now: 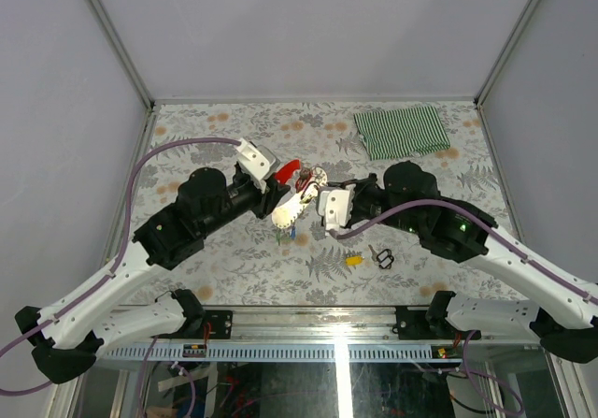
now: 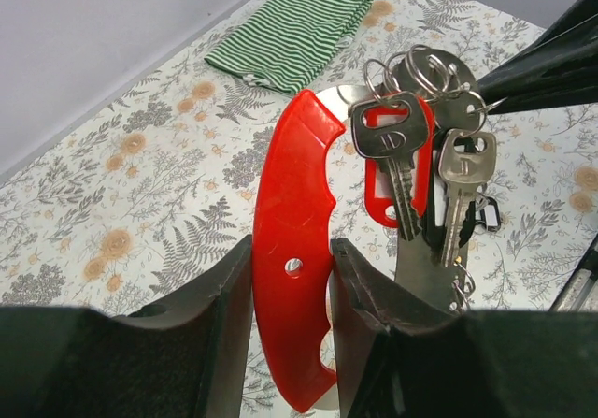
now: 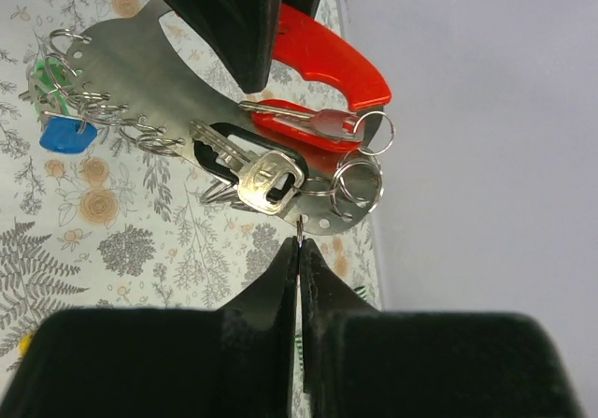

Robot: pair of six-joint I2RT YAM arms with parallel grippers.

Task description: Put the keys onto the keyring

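Steadying the keyring point(image 2: 290, 184) above the surface point(image 2: 140, 184), left hand point(image 2: 291, 282) clamped on its red handle, should let the right hand point(image 3: 299, 259), pinched shut on a thin ring point(image 3: 299, 229) at its edge, work without tangling the hanging keys point(image 2: 397, 156).

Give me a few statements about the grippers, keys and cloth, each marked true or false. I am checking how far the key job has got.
1. The left gripper clamps the keyring by its red handle. True.
2. The right gripper stands wide open. False: it is shut, with a thin metal ring running between its fingertips.
3. A striped cloth lies at the far right of the table. True.
4. Every key already hangs on the keyring. False: a yellow key lies on the table beside a black loop.
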